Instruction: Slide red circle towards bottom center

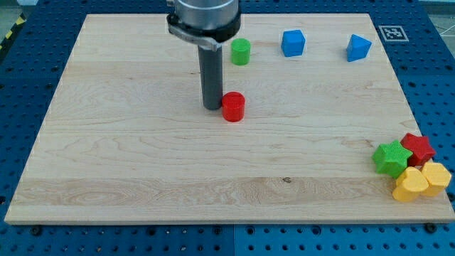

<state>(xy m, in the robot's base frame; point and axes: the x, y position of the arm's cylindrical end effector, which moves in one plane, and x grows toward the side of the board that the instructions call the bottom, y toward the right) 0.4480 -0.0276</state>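
The red circle (233, 107) is a short red cylinder standing a little above the middle of the wooden board (142, 163). My tip (212, 107) rests on the board right against the red circle's left side, touching it or nearly so. The rod rises straight up from there to the arm's grey body at the view's top.
A green cylinder (241, 51), a blue cube (293, 43) and a blue triangular block (359, 48) line the view's top. At the bottom right a green star (392, 157), a red star (418, 148) and two yellow blocks (410, 185) (436, 176) cluster by the board's edge.
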